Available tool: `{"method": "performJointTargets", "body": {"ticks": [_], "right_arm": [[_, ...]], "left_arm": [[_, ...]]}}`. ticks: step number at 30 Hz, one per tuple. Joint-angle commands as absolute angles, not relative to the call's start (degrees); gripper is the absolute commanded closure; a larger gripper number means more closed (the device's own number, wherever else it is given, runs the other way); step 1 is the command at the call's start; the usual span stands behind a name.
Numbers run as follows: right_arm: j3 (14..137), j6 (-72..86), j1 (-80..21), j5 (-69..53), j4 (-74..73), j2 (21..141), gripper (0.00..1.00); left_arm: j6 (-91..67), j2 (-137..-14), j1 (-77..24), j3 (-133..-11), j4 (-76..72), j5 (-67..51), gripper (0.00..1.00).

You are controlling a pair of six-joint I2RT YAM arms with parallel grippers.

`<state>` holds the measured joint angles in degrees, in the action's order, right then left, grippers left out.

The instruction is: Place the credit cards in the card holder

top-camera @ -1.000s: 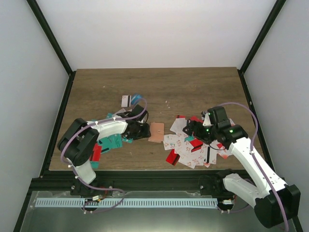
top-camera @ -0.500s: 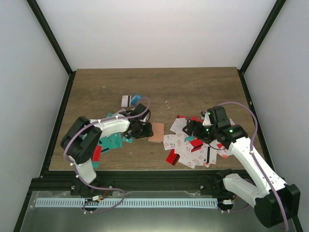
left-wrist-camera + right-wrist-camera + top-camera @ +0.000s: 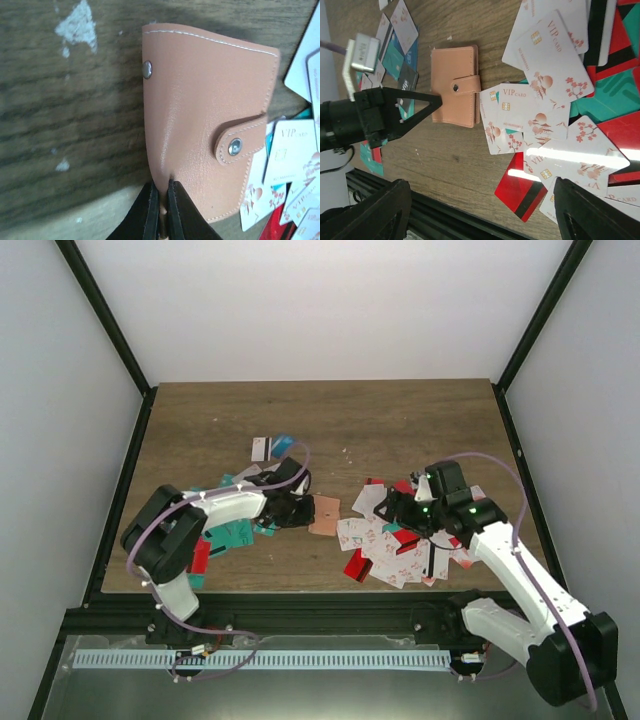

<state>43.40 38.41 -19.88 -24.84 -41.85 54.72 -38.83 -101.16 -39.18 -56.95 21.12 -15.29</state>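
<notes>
White arms (image 3: 520, 578), black joints, lilac cables (image 3: 488, 456); black fingers (image 3: 148, 212); perhaps green lights.

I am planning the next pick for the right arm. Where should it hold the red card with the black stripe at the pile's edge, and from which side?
Grip the red card by its free striped corner, coming from the bare table side. White cards cover its other end, and it lies flat, so probably only that edge admits the jaws.

closed card holder (image 3: 455, 85) beside scattered cards (image 3: 547, 65)
</notes>
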Motion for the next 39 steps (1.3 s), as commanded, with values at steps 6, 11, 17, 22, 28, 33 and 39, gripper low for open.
{"method": "performJointTargets", "body": {"ticks": [6, 11, 17, 22, 28, 33, 39], "right_arm": [[47.5, 41.4, -31.1, -21.7, -35.4, 65.1, 0.21], [53.3, 42.4, -37.5, -19.4, -33.8, 73.0, 0.22], [58.6, 43.9, -40.2, -19.5, -31.8, 79.9, 0.28], [59.9, 43.9, -40.7, -20.5, -30.5, 82.7, 0.32], [60.6, 43.9, -41.7, -21.7, -29.1, 85.2, 0.36], [62.0, 43.6, -42.3, -22.2, -28.5, 87.1, 0.36], [63.0, 43.2, -42.3, -19.5, -30.0, 88.3, 0.41]], "left_arm": [[-42.2, -89.3, -39.7, -53.7, 23.4, -15.6, 0.96], [-41.6, -85.3, -39.8, -53.1, 25.1, -14.7, 0.96], [-40.5, -81.2, -40.3, -51.6, 25.2, -14.6, 0.96], [-40.3, -78.2, -40.5, -50.9, 25.4, -15.0, 0.96], [-38.3, -76.7, -40.7, -50.4, 25.0, -16.0, 0.96], [-37.8, -76.1, -41.3, -50.2, 24.6, -16.3, 0.96], [-37.6, -75.1, -42.0, -50.2, 24.3, -16.3, 0.96]]}}
